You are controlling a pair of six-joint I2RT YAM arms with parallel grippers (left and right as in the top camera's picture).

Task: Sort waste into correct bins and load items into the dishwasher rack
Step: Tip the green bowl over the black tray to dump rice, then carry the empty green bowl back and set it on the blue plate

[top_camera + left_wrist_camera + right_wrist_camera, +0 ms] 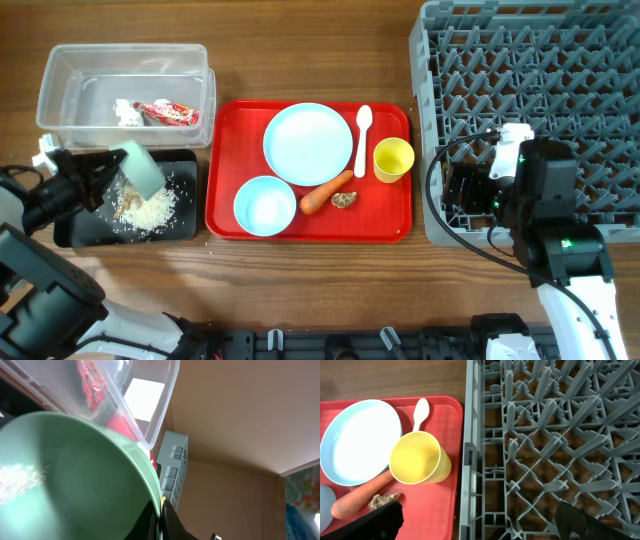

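— Rack (540, 90) first. Where was it?
— Right side of the table, grey, pegs up, nothing loaded. The right gripper (477, 515) hung over the rack's left wall near the front corner, fingers spread wide, empty.
— And the red tray (230, 150)?
— Centre, just left of the rack. On it, by size: plate (308, 143) at the back; blue bowl (264, 206) in front of it, upright; cup (393, 159) on the right, mouth up; carrot (325, 193) lying between blue bowl and cup; spoon (362, 135) between plate and cup; lump (343, 200) just beside the carrot.
— Bins?
— Tub (60, 70) at back left, wrapper (168, 113) and tissue (126, 110) inside. The black tray (185, 230) lay just in front of it, rice (150, 210) heaped in it.
— Green bowl (143, 168)?
— Tipped steeply over the black tray, above the rice. The left gripper (161, 519) pinched its rim, a finger on either side. Left wrist view showed a few grains clinging inside.
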